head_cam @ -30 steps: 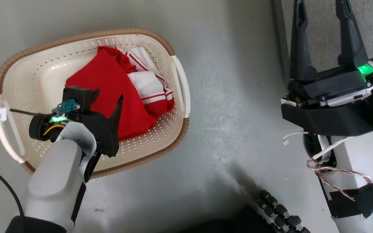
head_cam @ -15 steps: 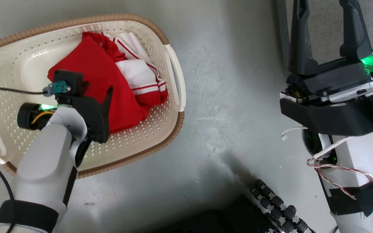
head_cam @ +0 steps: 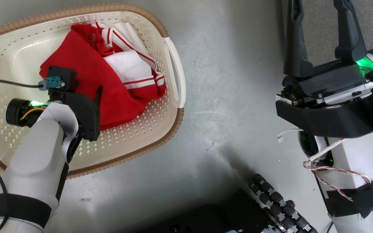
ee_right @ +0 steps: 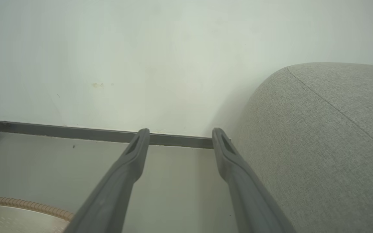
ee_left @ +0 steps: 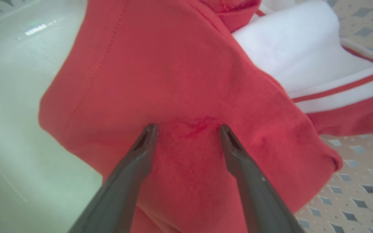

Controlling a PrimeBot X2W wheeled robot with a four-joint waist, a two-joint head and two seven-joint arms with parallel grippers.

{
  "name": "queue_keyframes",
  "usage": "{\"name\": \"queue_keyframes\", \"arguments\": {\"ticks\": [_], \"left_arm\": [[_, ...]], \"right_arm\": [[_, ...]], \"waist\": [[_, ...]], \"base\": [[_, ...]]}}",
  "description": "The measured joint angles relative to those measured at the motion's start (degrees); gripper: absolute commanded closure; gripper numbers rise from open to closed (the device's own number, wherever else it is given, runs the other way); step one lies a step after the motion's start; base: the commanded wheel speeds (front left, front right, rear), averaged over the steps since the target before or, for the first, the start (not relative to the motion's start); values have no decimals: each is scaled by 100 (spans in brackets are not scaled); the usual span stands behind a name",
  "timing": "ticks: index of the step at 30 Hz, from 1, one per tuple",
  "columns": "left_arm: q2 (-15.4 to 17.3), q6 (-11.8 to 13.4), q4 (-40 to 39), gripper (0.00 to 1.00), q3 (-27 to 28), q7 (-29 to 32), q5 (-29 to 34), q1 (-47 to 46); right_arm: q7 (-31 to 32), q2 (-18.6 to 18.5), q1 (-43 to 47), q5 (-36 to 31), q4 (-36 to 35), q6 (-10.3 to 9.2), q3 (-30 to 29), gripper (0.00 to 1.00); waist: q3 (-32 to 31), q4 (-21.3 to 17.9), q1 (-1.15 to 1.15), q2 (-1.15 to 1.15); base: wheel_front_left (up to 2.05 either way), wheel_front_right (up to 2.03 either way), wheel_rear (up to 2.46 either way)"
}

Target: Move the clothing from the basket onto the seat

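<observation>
The basket (head_cam: pixel 134 139) fills the head view from 9 to 11 o'clock, its brown rim cut by the left edge. The clothing (head_cam: pixel 86 74) lies inside it, bunched toward the basket's 3 o'clock side, red on top with white striped panels at 1 o'clock. The perforated bottom is bare at 9 and 6 o'clock. The left gripper (ee_left: pixel 188 129) reaches down into the heap. Its wrist view shows both fingertips apart and set against the red cloth, a small crease between them, nothing pinched. Past the white side handle (head_cam: pixel 173 71), a broad strip of bare grey floor (head_cam: pixel 231 97) runs through the middle, open up to 12 o'clock. A dark roller wheel (head_cam: pixel 277 207) sits at 5 o'clock. At 2 o'clock the right gripper (ee_right: pixel 180 132) hangs released, with nothing between the fingers. Its wrist view adds the seat (ee_right: pixel 319 129) – a rounded grey cushion corner at 3 o'clock, close beside the finger. It also shows a pale wall (ee_right: pixel 141 48), a grey baseboard (ee_right: pixel 60 131) and the basket's rim at 8 o'clock.
</observation>
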Motion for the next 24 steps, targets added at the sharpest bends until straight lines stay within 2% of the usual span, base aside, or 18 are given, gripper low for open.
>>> {"name": "queue_keyframes", "arguments": {"ticks": [7, 8, 9, 10, 17, 24], "left_arm": [[70, 2, 176, 0, -300, 0, 398, -201], [91, 5, 188, 13, -332, 0, 472, -216], [107, 29, 203, 64, -357, -1, 512, -226], [114, 51, 226, 100, -371, -7, 526, -232], [216, 97, 408, 100, -397, -164, 603, -295], [29, 94, 504, 100, -323, -532, 530, -275]], "right_arm": [[0, 8, 4, 4, -4, -3, 60, 0], [0, 9, 11, 5, -8, -21, 63, 0], [0, 9, 15, 5, -10, -45, 62, 0], [0, 9, 23, 8, -10, -45, 58, 0], [0, 13, 13, 58, 33, -51, 51, 0], [0, 21, -21, 99, 218, -52, -53, 0]], "waist": [[36, -11, 0, -1], [38, -14, 0, -1], [40, -17, 0, -1], [40, -19, 0, -1], [8, -42, 0, 0], [-210, -1, 0, -1]], "base": [[0, 0, 0], [0, 0, 0], [0, 0, 0], [0, 0, 0], [0, 0, 0], [0, 0, 0]]}}
